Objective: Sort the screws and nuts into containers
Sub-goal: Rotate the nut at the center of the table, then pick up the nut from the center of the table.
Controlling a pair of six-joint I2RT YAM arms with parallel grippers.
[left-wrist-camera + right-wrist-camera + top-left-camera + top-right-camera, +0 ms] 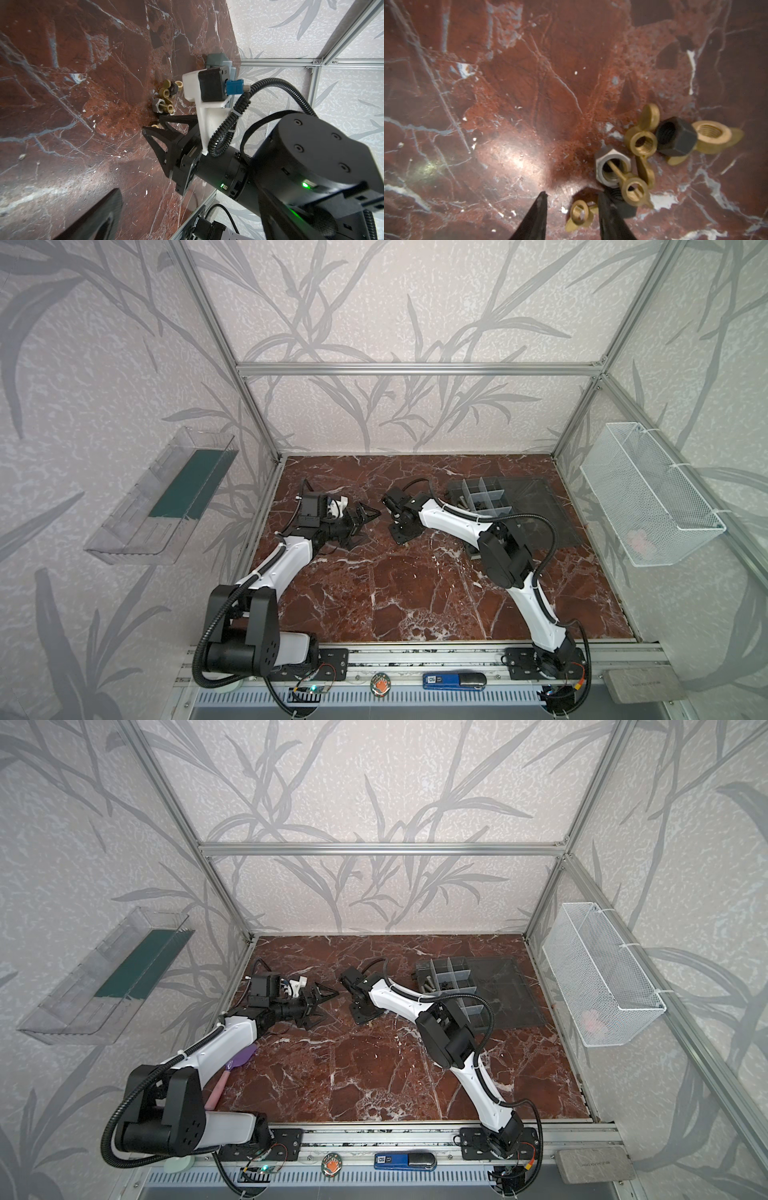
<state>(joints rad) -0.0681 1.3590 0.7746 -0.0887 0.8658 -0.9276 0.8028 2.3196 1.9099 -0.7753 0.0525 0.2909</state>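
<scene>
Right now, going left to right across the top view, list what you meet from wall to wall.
In order: clear wall bin → left gripper → right gripper → organizer box → white wire-mesh basket.

I see a small pile of nuts (636, 138) on the table (529, 83): gold wing ones, one grey, some black. My box (480, 485) lies open, bolts (462, 502) in one slot.
</scene>
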